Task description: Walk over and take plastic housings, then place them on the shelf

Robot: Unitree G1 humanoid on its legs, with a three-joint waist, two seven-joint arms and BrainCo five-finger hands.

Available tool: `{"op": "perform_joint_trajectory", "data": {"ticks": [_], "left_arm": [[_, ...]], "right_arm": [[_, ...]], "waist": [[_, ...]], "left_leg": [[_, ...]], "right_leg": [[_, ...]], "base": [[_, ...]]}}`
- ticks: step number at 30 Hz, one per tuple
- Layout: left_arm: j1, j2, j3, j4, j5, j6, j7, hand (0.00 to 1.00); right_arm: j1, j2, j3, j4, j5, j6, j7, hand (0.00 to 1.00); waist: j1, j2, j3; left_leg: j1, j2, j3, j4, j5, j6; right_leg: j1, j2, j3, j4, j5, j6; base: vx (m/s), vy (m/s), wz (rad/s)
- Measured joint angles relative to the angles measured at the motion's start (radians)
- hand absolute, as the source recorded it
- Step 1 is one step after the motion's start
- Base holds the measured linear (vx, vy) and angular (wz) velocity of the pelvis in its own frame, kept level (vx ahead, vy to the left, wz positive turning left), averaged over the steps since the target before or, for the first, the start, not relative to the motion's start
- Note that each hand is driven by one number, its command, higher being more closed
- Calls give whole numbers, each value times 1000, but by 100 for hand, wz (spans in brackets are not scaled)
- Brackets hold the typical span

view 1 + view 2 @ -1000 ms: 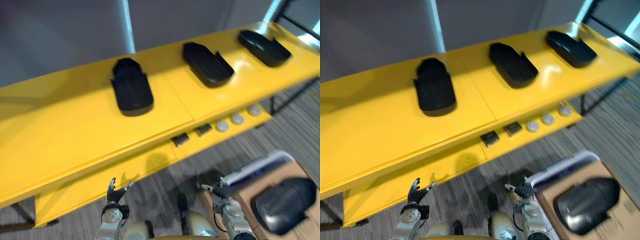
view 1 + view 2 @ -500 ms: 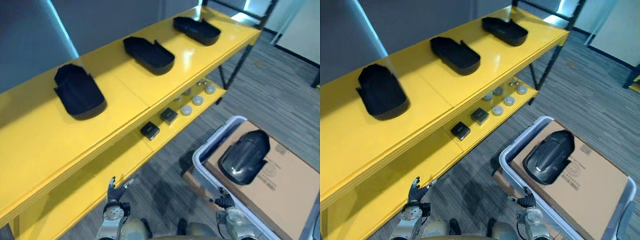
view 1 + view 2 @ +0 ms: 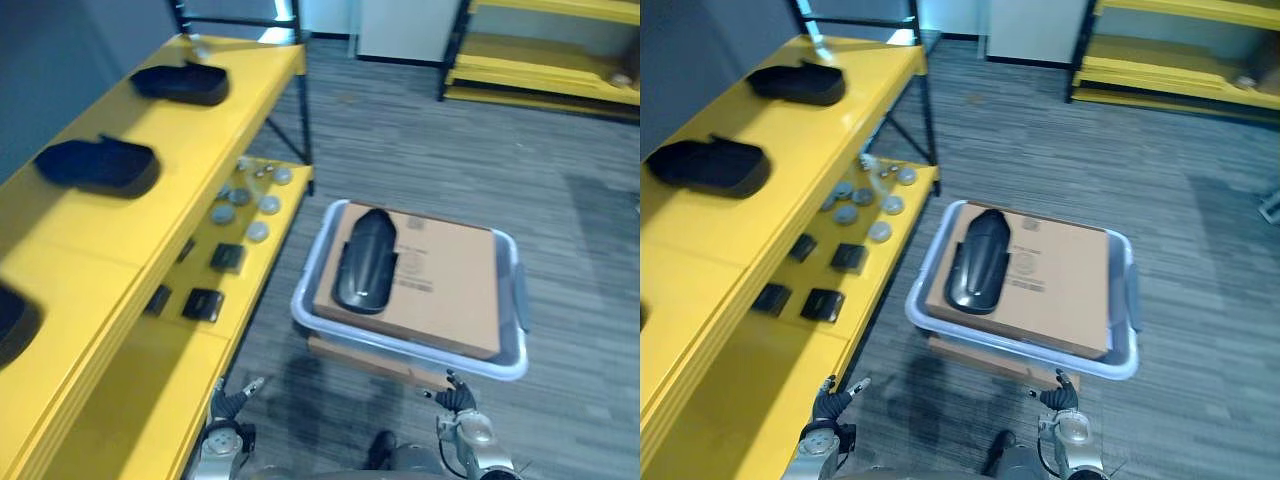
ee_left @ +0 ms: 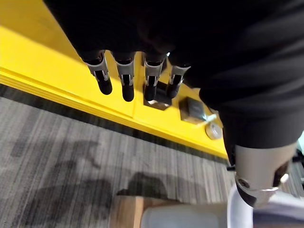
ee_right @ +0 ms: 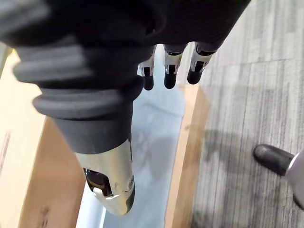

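A black plastic housing (image 3: pixel 365 260) lies on a sheet of cardboard (image 3: pixel 440 280) that covers a grey bin (image 3: pixel 400 347) on the floor ahead. Two more black housings (image 3: pixel 180 82) (image 3: pixel 97 165) rest on the top board of the yellow shelf (image 3: pixel 110 225) at the left, and the edge of a third (image 3: pixel 10 325) shows nearer. My left hand (image 3: pixel 230 398) hangs low beside the shelf's lower board, its fingers (image 4: pixel 124 80) straight and empty. My right hand (image 3: pixel 455 396) hangs low at the bin's near edge, its fingers (image 5: pixel 171 71) straight, holding nothing.
The shelf's lower board (image 3: pixel 845 245) carries small black boxes (image 3: pixel 823 303) and several grey discs (image 3: pixel 880 230). A black upright of the shelf (image 3: pixel 300 120) stands at its far end. Another yellow rack (image 3: pixel 545 85) stands across the grey carpet at the back right.
The whole picture has swung to the right, so the camera has moved: the shelf now lies along the left and the bin sits in the middle. Both hands still hang low and empty.
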Motion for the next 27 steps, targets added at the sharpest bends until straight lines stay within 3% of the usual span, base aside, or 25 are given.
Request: {"op": "perform_joint_trajectory", "data": {"ticks": [2,6,7,11,13,18,22,27], "left_arm": [[5,-12,0,0,-10,0,0,0],[37,-20,1,-19,-37,0,1,0],[40,-18,0,-18,-42,1,1,0],[42,-5,0,-18,-54,3,2,0],[42,-4,0,-17,-57,3,2,0],[48,33,20,-19,-69,3,8,0],[96,34,87,-42,-88,3,10,0],[158,48,103,-68,-108,3,10,0]], "right_arm": [[-6,-9,-10,0,20,-2,-13,0],[-2,-3,-37,2,34,-6,-15,0],[0,4,-46,6,36,-6,-17,0],[4,24,-62,3,55,-7,-16,0],[3,23,-89,3,61,-8,-17,0],[4,29,-145,-30,96,-21,-27,0],[51,37,-206,-272,103,-23,-65,0],[116,33,-226,-650,47,-28,-104,0]], "waist": [[2,11,15],[5,18,19],[9,25,29],[4,-9,12],[5,-11,7],[7,-19,-8],[5,-25,-14],[3,-54,-48]], "left_leg": [[-54,-81,-209,31,-55,-18],[-145,-201,-416,-89,-47,-43],[-149,-210,-432,-121,6,9],[-127,-259,-419,-187,12,36],[-110,-281,-422,-230,26,55],[-66,-307,-431,-293,35,62],[-38,-307,-429,-310,35,62],[-35,-301,-431,-304,38,58]], "right_leg": [[17,0,52,2,-17,-5],[29,1,114,14,-28,21],[28,6,134,41,-43,47],[32,-31,151,17,-34,88],[47,-37,147,-12,-21,100],[107,-43,148,-103,0,116],[142,-38,159,-142,22,110],[158,-35,168,-167,46,96]], "base": [[-18,-4,-72],[54,76,-57],[98,141,-34],[161,137,-5],[182,76,15],[154,55,11],[149,29,-2],[119,14,0]]}}
